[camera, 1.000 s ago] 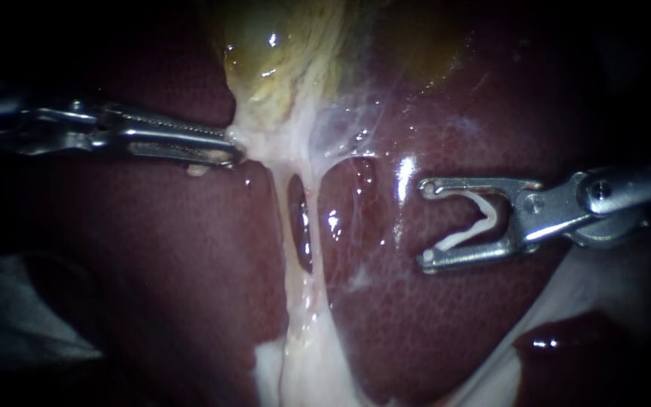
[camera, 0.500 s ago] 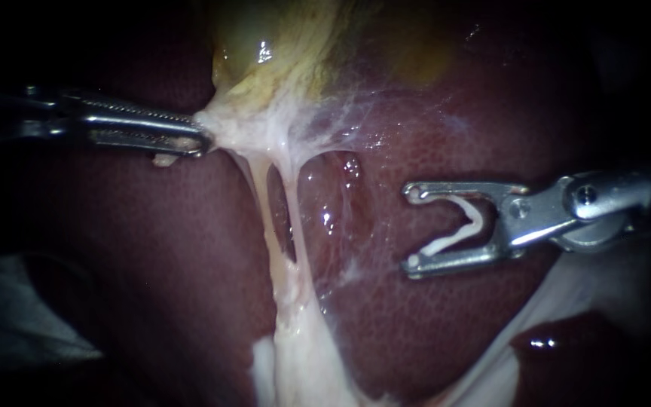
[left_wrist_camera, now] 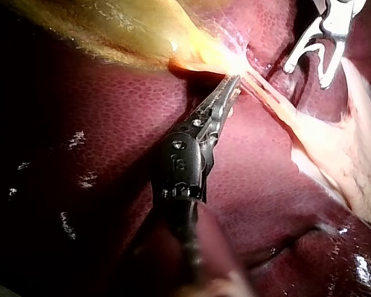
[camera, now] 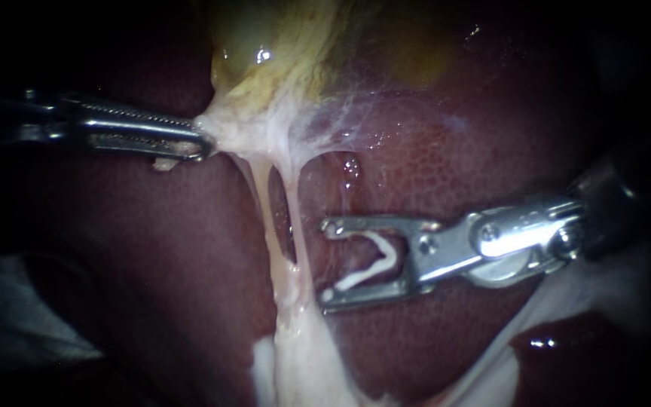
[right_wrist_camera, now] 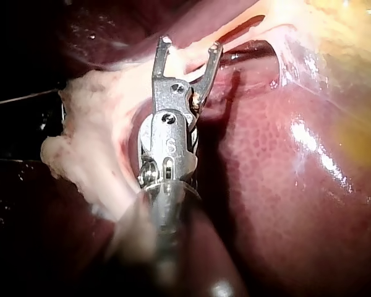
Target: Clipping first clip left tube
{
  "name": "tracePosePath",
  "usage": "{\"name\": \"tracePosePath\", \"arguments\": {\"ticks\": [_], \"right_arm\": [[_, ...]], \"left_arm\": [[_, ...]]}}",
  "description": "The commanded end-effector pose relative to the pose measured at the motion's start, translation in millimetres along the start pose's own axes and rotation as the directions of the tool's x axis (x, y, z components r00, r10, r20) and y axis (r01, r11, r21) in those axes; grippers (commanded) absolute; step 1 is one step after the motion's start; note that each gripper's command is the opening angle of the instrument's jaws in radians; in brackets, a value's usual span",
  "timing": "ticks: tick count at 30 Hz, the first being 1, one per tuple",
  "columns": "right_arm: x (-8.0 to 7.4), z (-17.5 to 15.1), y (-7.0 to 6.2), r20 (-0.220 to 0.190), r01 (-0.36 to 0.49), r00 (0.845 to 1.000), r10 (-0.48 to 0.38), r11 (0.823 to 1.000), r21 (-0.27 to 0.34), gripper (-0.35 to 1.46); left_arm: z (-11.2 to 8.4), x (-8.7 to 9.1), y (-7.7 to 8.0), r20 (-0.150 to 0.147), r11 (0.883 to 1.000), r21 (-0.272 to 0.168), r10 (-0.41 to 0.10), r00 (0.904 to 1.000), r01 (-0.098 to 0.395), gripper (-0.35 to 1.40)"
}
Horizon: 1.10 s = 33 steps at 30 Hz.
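My left instrument (camera: 203,141) comes in from the left with its jaws shut on the white tissue at the neck of the yellow gallbladder (camera: 280,45), pulling it sideways. Two pale tubes hang from there: the left tube (camera: 263,200) and the right tube (camera: 297,215), with a dark slit between them. My right instrument (camera: 327,262) has open jaws with a white V-shaped clip (camera: 377,264) lying inside them. Its tips stand just to the right of the right tube and go around neither tube. In the right wrist view the open jaws (right_wrist_camera: 190,44) point at the pale strands.
Dark red liver (camera: 446,166) lies all around and behind the tubes. Below, the tubes merge into a thick white stump (camera: 299,354). A whitish fold (camera: 536,324) runs under my right instrument's shaft. In the left wrist view my right instrument (left_wrist_camera: 318,43) lies beyond my left instrument's jaws (left_wrist_camera: 232,86).
My right instrument has moved left and down, close up to the tubes, with its clip. My left instrument first pulled the tissue leftward, stretching the two tubes apart, and now holds still.
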<state>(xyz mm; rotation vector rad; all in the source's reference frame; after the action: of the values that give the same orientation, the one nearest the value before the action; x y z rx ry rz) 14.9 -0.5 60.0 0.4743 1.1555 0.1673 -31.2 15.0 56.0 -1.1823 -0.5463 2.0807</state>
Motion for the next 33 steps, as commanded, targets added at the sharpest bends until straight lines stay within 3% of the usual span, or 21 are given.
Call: {"name": "tracePosePath", "arguments": {"ticks": [1,23,33], "right_arm": [[-0.1,0.4,0.0,0.000,0.001,1.000,-0.001,1.000,0.001,0.50],[-4.4,4.6,2.3,-0.005,-0.042,0.999,0.042,0.998,0.048,0.50],[-4.9,7.3,2.8,-0.007,-0.028,1.000,0.029,0.994,0.107,0.50]], "left_arm": [[0.0,0.0,0.0,0.000,1.000,0.001,-0.001,1.0000,0.001,-0.35],[0.1,0.0,0.0,0.000,1.000,0.001,-0.001,1.0000,0.001,-0.35],[0.1,0.1,0.0,0.000,1.000,0.001,-0.001,1.0000,0.001,-0.35]]}}
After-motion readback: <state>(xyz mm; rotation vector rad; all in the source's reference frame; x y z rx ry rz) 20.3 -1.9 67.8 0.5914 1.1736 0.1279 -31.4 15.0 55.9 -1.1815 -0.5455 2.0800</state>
